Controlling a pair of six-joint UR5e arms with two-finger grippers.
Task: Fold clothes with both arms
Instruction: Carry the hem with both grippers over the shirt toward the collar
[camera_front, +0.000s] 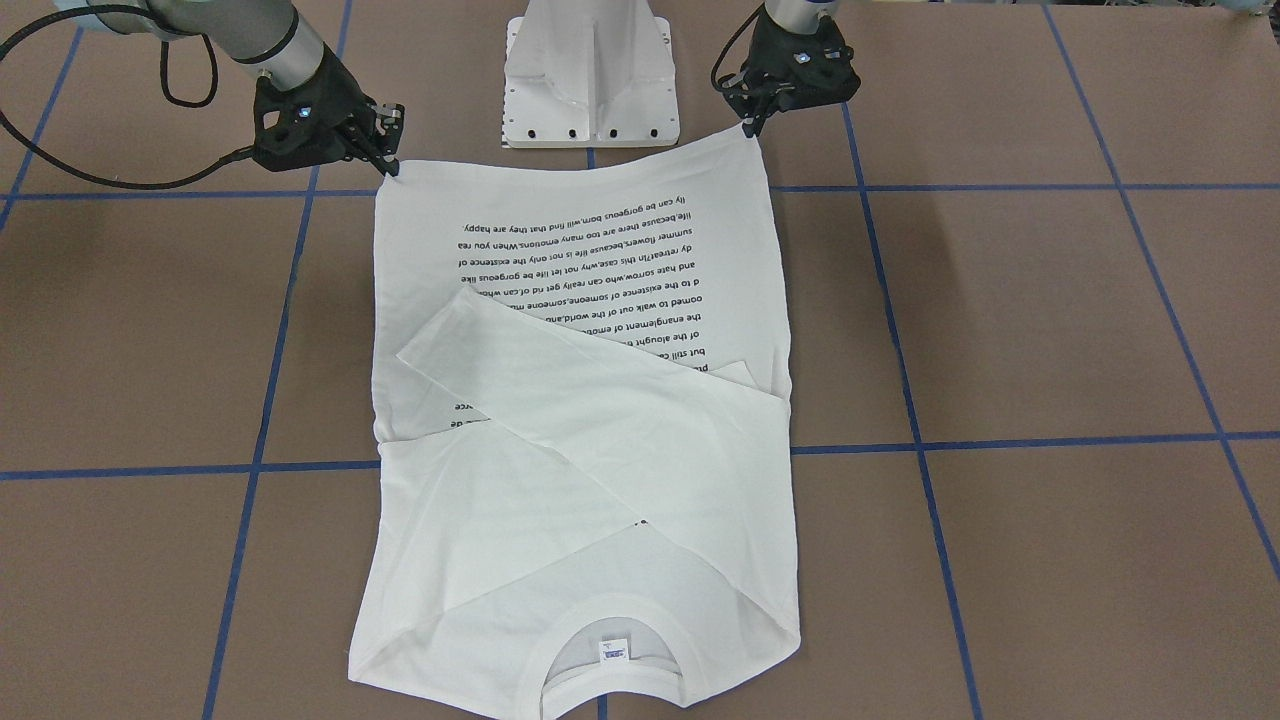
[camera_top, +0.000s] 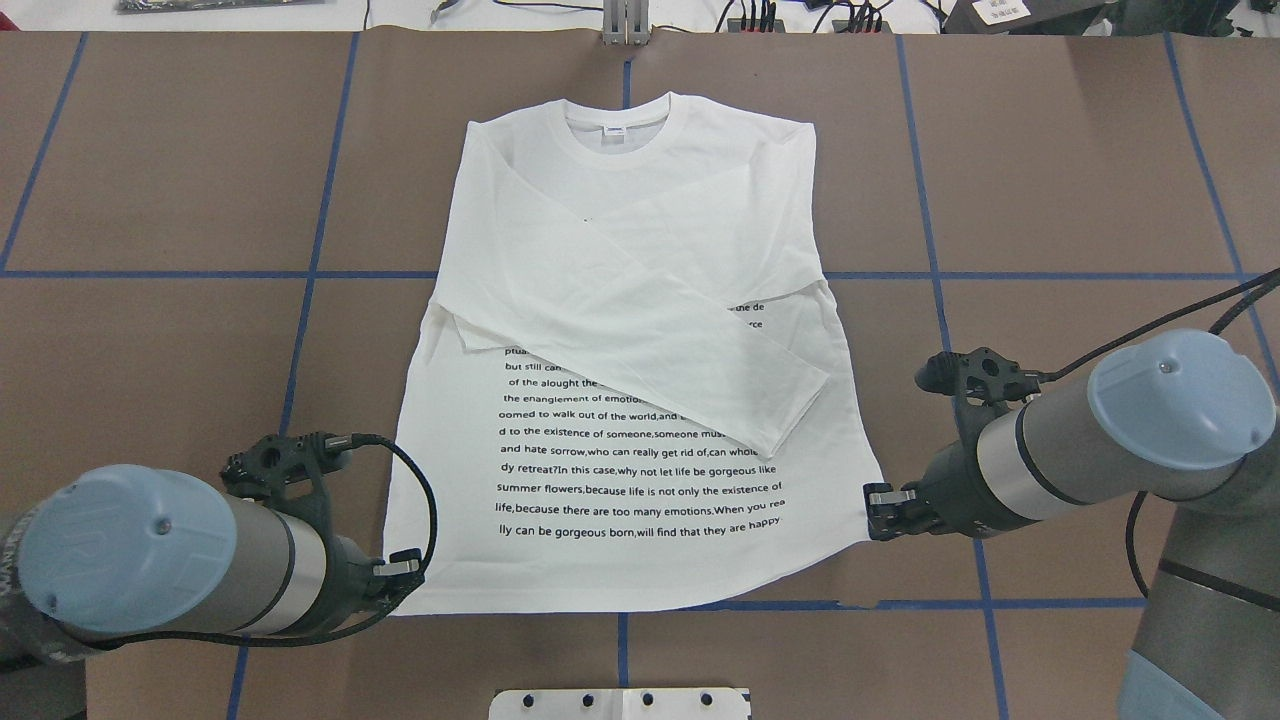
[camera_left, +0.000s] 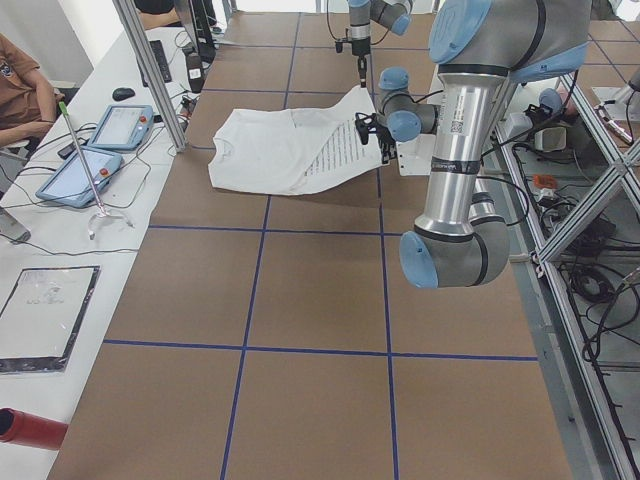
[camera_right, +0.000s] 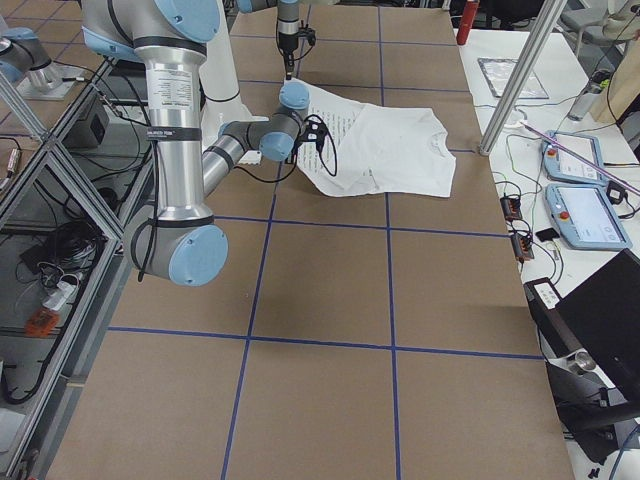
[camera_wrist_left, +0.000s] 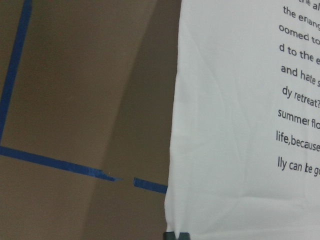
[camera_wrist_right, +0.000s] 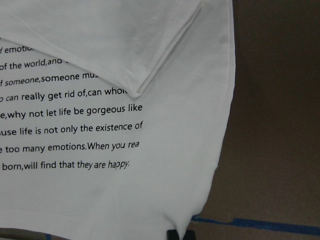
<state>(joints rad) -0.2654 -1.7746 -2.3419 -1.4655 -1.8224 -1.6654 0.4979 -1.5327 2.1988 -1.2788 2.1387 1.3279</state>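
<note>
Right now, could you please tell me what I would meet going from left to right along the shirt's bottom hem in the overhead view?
left gripper → white long-sleeved T-shirt → right gripper

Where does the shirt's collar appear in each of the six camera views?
Front-facing: collar at bottom centre.
Overhead: collar at top centre.
Exterior left: collar, left end of the shirt.
Exterior right: collar, its right end.
Left wrist: not in view.
Right wrist: not in view.
Shared landmark: the black printed text, opposite the collar.
</note>
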